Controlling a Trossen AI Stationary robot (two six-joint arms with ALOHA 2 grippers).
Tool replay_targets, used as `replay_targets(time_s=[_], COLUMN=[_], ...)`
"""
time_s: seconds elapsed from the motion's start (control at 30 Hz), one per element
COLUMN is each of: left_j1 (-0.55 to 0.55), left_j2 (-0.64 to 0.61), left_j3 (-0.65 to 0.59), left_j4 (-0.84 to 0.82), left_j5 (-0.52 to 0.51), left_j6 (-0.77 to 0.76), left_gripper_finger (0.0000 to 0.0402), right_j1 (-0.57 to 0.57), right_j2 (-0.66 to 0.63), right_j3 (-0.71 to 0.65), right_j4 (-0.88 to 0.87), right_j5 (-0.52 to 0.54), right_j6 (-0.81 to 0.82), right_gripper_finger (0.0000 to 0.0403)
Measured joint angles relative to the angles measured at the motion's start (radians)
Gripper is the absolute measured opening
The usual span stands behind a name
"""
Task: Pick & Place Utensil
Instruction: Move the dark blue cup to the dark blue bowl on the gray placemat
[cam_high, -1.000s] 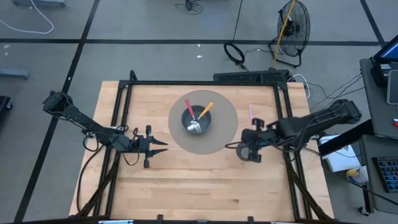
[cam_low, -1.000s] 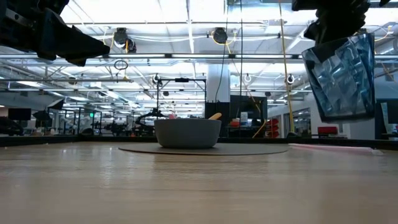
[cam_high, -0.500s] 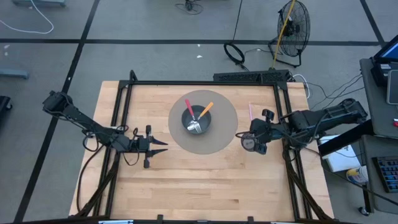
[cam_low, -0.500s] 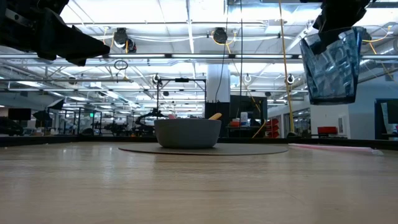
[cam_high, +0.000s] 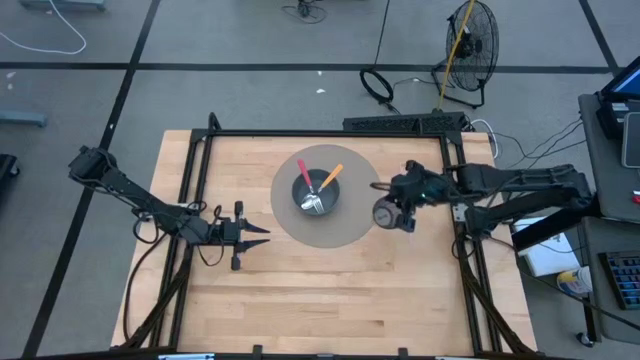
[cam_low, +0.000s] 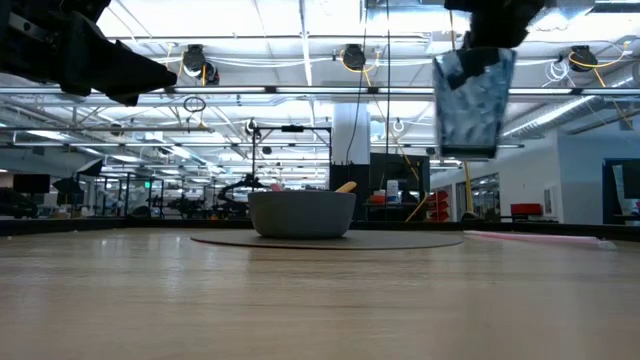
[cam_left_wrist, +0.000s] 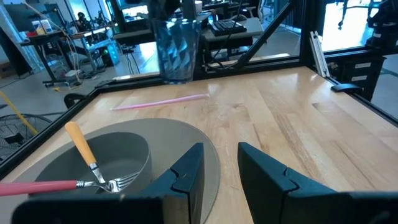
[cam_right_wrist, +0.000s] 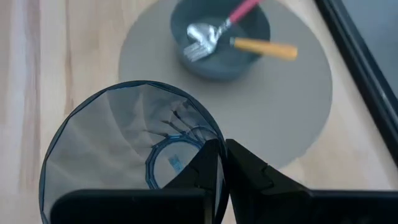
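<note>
We see the right end effector (cam_high: 392, 213) carrying a clear blue faceted cup (cam_low: 474, 98) in the air, its fingers pinched on the cup's rim, just off the right edge of the round grey mat (cam_high: 352, 228). The cup hangs upright, mouth up, well clear of the tabletop (cam_high: 300, 290).

The utensils lie toward the middle of the tabletop from it: a grey bowl (cam_high: 315, 194) sits at the mat's centre, holding a red-handled fork (cam_right_wrist: 214, 31) and an orange-handled utensil (cam_right_wrist: 263, 48). Their handles lean out over the bowl's far rim, red toward the far left, orange toward the far right. A pink straw (cam_left_wrist: 160, 103) lies on the wood beyond the mat, near the right arm.

The left end effector (cam_high: 243, 235) hovers left of the mat, fingers narrowly apart and empty, pointed past the bowl's near side. We judge both arms about equally near the bowl, but only the left one is free to take a handle.
</note>
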Motion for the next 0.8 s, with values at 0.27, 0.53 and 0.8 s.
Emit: replay_targets(time_s=[0.27,0.53,0.8], left_j1=[0.000,0.003,0.038], left_j2=[0.000,0.000,0.000], left_j3=[-0.001,-0.001,-0.001], left_j4=[0.025,0.050,0.057], left_j5=[-0.007,-0.010,-0.010], left_j6=[0.001,0.005,-0.003], left_gripper_finger=[0.0104,0.0104,0.0104], right_j1=[-0.144,-0.306,-0.433], right_j2=[0.130,0.227,0.294], right_j3=[0.000,0.031,0.092], right_j4=[0.161,0.202,0.225], right_j5=[-0.145,-0.208,-0.309], right_j6=[-0.163,-0.252,-0.280], right_gripper_finger=[0.0013,0.0013,0.0013])
